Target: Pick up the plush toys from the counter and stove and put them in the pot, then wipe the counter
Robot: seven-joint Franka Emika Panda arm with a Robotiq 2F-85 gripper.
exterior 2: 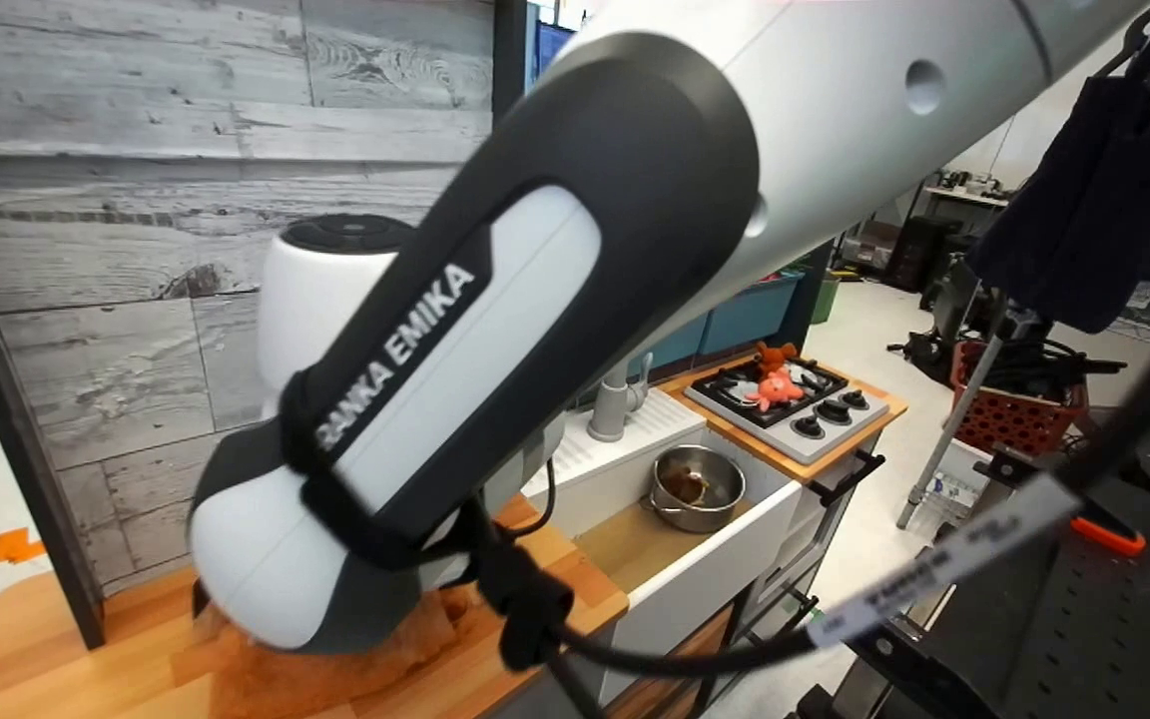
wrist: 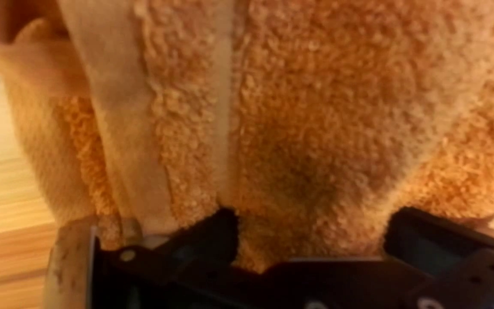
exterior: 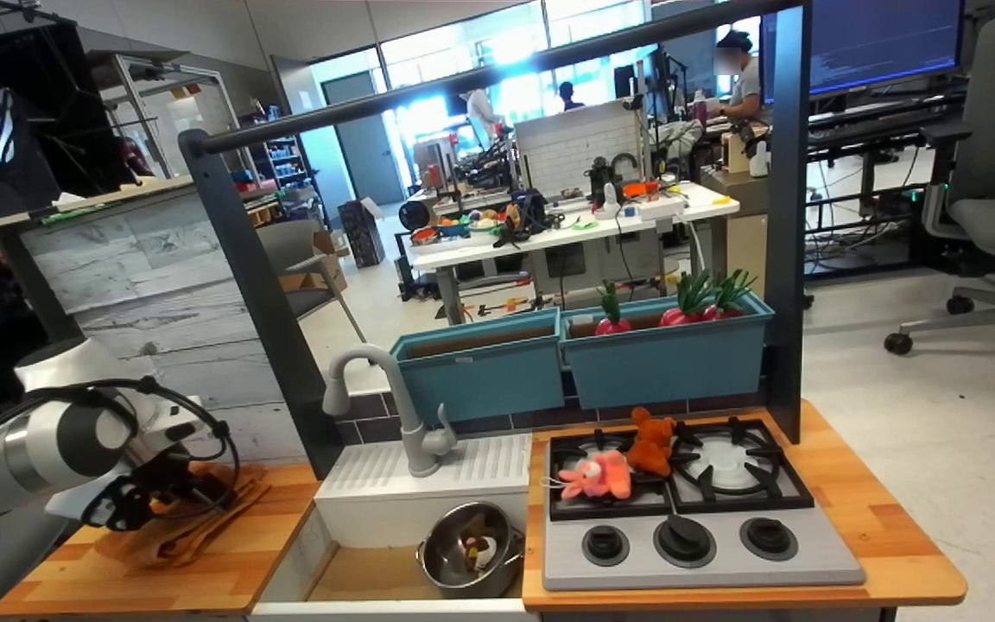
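Note:
A pink-orange plush toy (exterior: 598,477) and a red-orange plush toy (exterior: 651,445) lie on the stove (exterior: 567,553); both also show in an exterior view (exterior 2: 777,389). The steel pot (exterior: 463,589) stands in the sink, with something brown and a small multicoloured item inside. My gripper (wrist: 311,234) is down at the counter (exterior: 221,596) on the side of the sink away from the stove. Its fingers are apart, over the orange cloth (wrist: 315,107), which fills the space between them. The arm hides the gripper in an exterior view.
The white sink (exterior: 377,612) with a grey faucet (exterior: 407,415) lies between the two counter parts. Blue planters (exterior: 480,380) hang behind, one holding toy radishes. A grey wood panel (exterior: 152,268) stands behind the arm. A dark post (exterior: 787,259) rises beside the stove.

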